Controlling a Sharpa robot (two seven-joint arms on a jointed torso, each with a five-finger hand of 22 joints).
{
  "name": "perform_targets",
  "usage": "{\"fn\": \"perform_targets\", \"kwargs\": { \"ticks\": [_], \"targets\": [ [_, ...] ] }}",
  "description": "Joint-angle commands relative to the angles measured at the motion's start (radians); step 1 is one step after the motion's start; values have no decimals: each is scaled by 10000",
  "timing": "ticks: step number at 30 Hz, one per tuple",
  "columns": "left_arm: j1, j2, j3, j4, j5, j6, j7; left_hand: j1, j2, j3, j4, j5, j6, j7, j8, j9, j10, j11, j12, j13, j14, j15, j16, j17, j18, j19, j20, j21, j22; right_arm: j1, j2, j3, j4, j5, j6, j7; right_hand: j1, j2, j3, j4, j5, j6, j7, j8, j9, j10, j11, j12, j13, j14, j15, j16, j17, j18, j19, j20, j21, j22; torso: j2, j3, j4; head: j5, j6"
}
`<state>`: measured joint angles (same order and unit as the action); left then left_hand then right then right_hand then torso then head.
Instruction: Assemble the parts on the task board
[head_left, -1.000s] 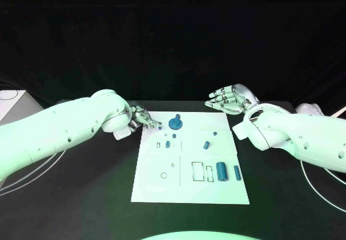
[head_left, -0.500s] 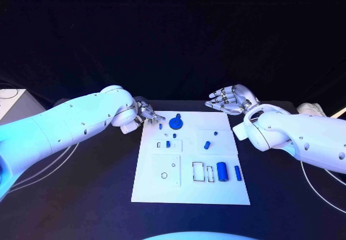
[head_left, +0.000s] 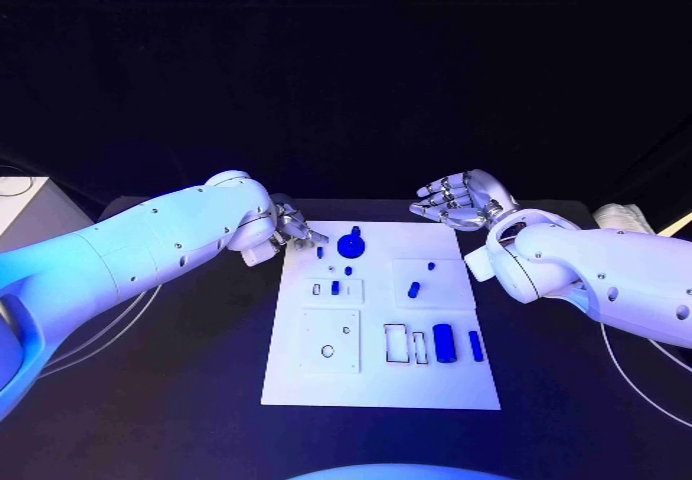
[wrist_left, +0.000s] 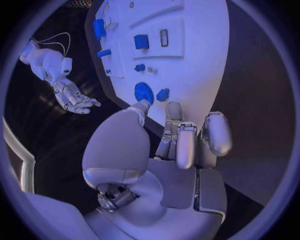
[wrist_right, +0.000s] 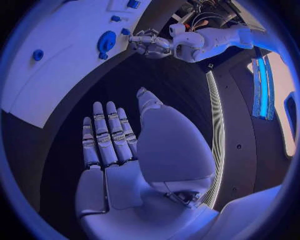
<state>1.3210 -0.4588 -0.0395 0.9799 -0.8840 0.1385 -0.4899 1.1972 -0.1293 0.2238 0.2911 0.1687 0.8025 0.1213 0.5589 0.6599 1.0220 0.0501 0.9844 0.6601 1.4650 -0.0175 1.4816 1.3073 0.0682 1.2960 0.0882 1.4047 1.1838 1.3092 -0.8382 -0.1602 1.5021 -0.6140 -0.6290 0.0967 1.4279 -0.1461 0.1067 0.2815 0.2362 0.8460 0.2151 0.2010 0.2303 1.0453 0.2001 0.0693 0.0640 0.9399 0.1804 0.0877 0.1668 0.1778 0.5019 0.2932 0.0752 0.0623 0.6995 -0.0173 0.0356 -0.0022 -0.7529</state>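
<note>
At the far left corner of the task board (head_left: 378, 385), the left hand (head_left: 293, 230) hovers with fingers loosely spread, holding nothing.

The nearest parts, a small peg (head_left: 320, 252) and a round disc (head_left: 352, 244), lie just beside it; pinching the peg squarely should prevent tipping. The right hand (head_left: 456, 200) waits spread, empty.

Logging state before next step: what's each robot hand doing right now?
Left robot hand: holds nothing, fingers apart, at the board's far left corner.
Right robot hand: open, empty, fingers spread, off the board's far right corner.
</note>
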Motion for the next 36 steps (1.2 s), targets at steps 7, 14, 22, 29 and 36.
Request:
{"fn": "perform_targets", "kwargs": {
  "ticks": [7,14,22,29,36],
  "targets": [
    [17,118,-64,-148,-129,471,16,78,-20,23,0,9,29,23,-36,-30,-67,-6,10,-19,478,51,76,1265,147,111,34,41,125,-2,15,5,8,-11,85,142,68,39,24,-20,49,22,445,-53,-12,54,19,-28,-1,71,-4,36,-12,-57,55,-5,43,1,-18,-3,1,-6,-17],
    [15,199,-102,-247,-131,546,30,160,8,48,-15,2,104,7,-20,-67,-58,-19,41,-29,496,48,108,1302,141,140,42,63,169,-2,21,5,10,-11,107,125,67,41,25,-19,52,25,445,-52,-11,57,18,-27,0,70,-4,35,-13,-57,36,-5,39,-2,-9,5,2,-45,-25],
    [13,355,-122,-485,-132,630,14,286,51,101,-24,7,162,-8,-17,-115,-62,-33,61,-47,496,39,117,1303,142,138,43,67,174,-2,40,5,56,-11,151,114,63,50,31,-12,68,45,441,-45,-9,78,14,-19,2,69,-3,34,-19,-60,22,-4,34,-6,2,14,-25,-51,-35],
    [13,415,-134,-597,-127,742,15,356,95,143,-24,7,199,-18,-13,-142,-64,-43,70,-60,502,33,130,1318,142,140,41,71,182,-2,34,5,59,-11,160,100,57,56,35,-6,75,61,438,-41,-8,94,11,-15,3,63,-2,30,-25,-61,7,-4,30,-10,-17,17,9,-103,-53],
    [12,490,-150,-635,-108,849,30,410,121,174,-27,7,223,-27,-10,-162,-69,-49,74,-70,503,28,135,1322,140,147,39,78,195,-1,50,5,59,-11,170,101,57,56,35,-6,75,61,438,-41,-8,94,11,-15,3,63,-2,30,-25,-61,7,-4,30,-10,-5,8,-11,-92,-45]
  ]
}}
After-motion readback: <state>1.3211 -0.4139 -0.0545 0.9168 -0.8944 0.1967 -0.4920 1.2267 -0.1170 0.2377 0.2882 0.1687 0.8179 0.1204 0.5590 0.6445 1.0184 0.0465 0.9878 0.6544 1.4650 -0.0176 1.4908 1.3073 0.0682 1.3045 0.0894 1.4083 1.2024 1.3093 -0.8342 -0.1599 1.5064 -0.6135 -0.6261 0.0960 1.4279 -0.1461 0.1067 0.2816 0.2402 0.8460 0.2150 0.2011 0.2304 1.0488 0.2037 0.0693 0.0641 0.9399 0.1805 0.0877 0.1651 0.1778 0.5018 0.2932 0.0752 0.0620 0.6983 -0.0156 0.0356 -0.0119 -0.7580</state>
